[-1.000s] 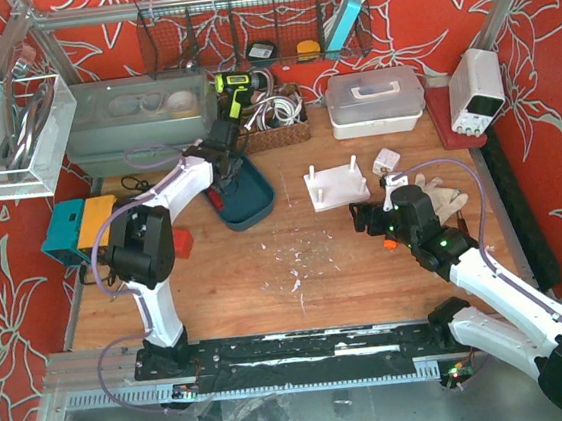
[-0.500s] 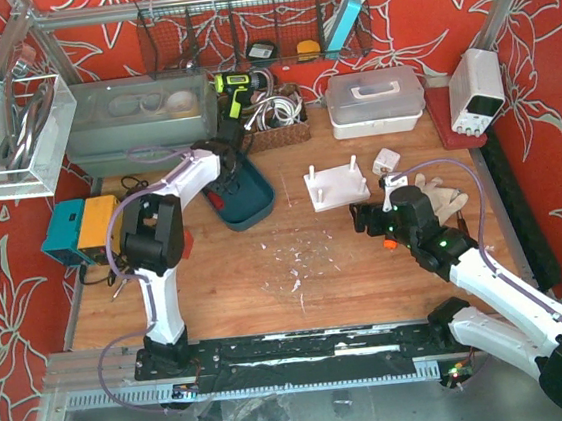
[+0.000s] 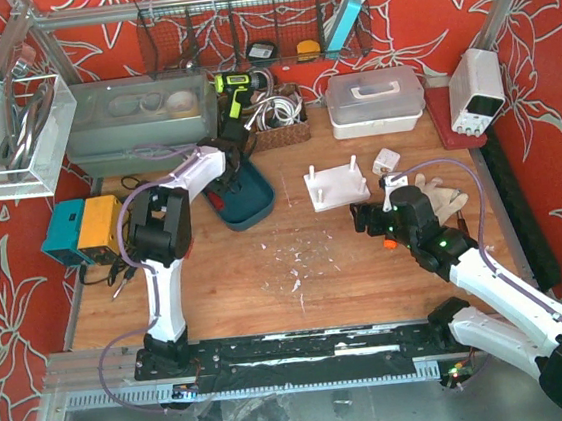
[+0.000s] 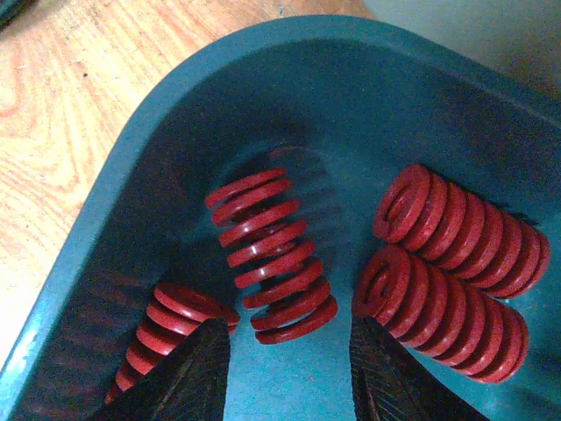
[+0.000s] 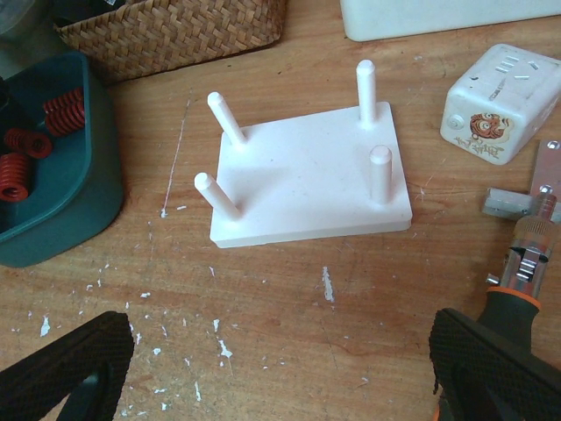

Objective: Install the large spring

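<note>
Left wrist view: left gripper gapes empty over a red spring in the teal tray; right gripper hangs wide open, empty.

Wooden table top, pale grain, scuffed. Carries a teal tray left of centre, toward the back. To its right and apart from it, a white peg base with four upright pegs. Small white adapter cube near the base's right rear corner, not touching. Wicker basket behind the tray; white lidded box to the basket's right. Grey-green bin at back left. Red mat at right rear. Pale glove on the right side. White flecks scattered across the middle.
</note>
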Controlling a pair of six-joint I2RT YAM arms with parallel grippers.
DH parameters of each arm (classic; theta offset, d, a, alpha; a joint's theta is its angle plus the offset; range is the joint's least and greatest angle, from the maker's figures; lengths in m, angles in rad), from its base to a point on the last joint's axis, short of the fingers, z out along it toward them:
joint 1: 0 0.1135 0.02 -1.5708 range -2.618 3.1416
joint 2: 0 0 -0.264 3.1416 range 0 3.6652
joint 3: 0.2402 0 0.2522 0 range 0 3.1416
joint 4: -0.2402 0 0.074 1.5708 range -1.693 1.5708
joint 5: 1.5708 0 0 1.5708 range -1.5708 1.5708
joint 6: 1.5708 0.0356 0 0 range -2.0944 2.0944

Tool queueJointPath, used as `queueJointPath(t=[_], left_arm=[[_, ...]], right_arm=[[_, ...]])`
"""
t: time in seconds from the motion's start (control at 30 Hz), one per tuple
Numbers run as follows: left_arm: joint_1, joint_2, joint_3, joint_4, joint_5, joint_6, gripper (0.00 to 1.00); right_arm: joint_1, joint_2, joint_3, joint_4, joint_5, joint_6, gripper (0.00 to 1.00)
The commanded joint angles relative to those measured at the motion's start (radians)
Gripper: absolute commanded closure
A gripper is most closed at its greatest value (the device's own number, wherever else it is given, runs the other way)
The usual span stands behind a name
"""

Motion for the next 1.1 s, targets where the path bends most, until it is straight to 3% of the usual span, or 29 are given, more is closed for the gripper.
queueJointPath(t=[0.0, 0.67, 0.83, 1.07], left_arm=[[0.009, 0.028, 0.004, -0.035, -0.047, -0.034, 0.58], [0.015, 0.132, 0.048, -0.048, -0.010, -0.059, 0.54], [0.016, 0.122, 0.062, -0.041, 0.003, -0.024, 0.64], [0.014, 0.026, 0.046, -0.039, -0.007, -0.003, 0.68]], right_arm=[[0.010, 0.001, 0.011, -0.003, 0.024, -0.017, 0.07], [0.010, 0.012, 0.014, -0.005, 0.034, -0.023, 0.07], [0.010, 0.010, 0.012, -0.005, 0.038, -0.023, 0.07], [0.009, 0.010, 0.014, -0.006, 0.036, -0.023, 0.07]])
